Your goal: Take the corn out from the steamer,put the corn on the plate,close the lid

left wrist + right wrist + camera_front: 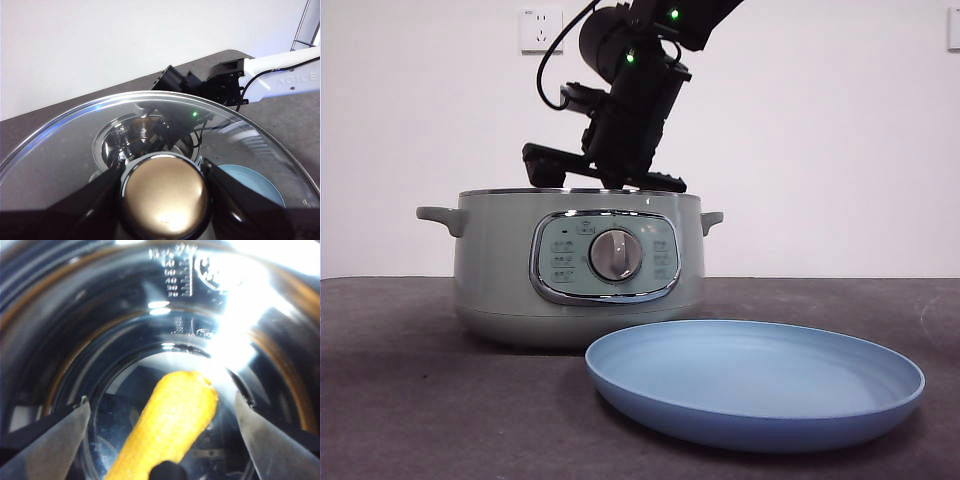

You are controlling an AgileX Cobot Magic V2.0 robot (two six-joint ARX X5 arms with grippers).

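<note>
Your right gripper is spread wide inside the steamer, the corn lying between its jaws, untouched. Your left gripper clamps the lid by its knob.

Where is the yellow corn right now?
The corn is down inside the steamer, as the right wrist view shows. It lies between the two open fingers of the right tool, on the shiny metal bottom.
</note>
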